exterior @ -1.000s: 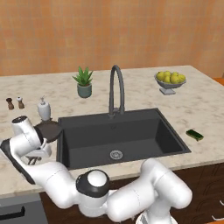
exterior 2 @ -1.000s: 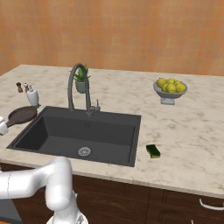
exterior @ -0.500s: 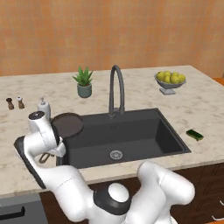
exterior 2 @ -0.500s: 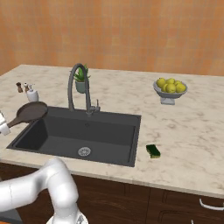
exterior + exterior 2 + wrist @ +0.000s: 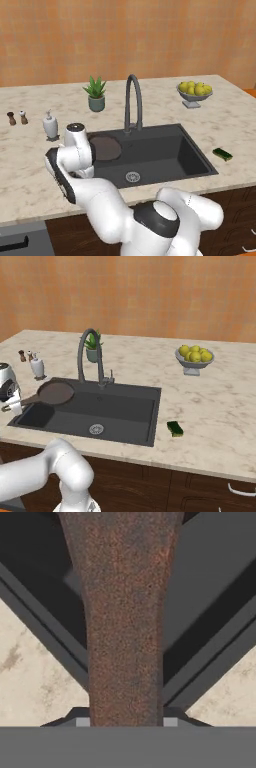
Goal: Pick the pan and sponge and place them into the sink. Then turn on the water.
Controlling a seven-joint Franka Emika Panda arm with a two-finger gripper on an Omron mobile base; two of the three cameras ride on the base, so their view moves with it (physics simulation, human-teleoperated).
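Holding: pan [image 5: 56, 392] carried by its handle over the sink's [image 5: 131, 415] left end, clear of the floor.
Gripper [image 5: 11, 404]: clenched on the handle.
Risk: the long handle could twist in the grip, or the bowl knock the rim, if lowered crooked.
Axis: handle toward the arm, bowl toward the faucet [image 5: 88, 353].
Sponge [image 5: 175, 428]: on the counter right of the sink.

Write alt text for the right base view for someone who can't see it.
The robot's gripper holds a dark pan by its handle over the left end of a dark sink with an arched faucet. On the marble counter sit a green sponge, right of the sink, and a bowl of lemons.
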